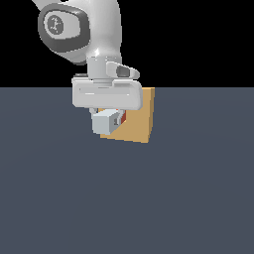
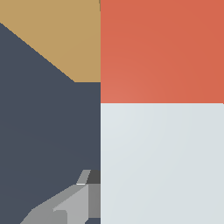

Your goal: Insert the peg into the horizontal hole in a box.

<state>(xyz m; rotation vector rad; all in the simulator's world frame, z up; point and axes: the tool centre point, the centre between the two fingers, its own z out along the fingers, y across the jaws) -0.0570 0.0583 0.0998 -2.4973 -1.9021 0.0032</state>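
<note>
Clamping the peg [image 1: 110, 122] between clenched fingers, the gripper [image 1: 105, 115] is holding its orange-red end against the tan box [image 1: 136, 119], where the hole is hidden, so slight misalignment is risking a jam on the face.

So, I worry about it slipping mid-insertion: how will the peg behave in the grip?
The peg looks like a rigid square bar, so it should stay straight. Its flat faces probably seat well in the gripper and resist rolling. Smooth sides might still slide if the orange end jams against the box.
</note>
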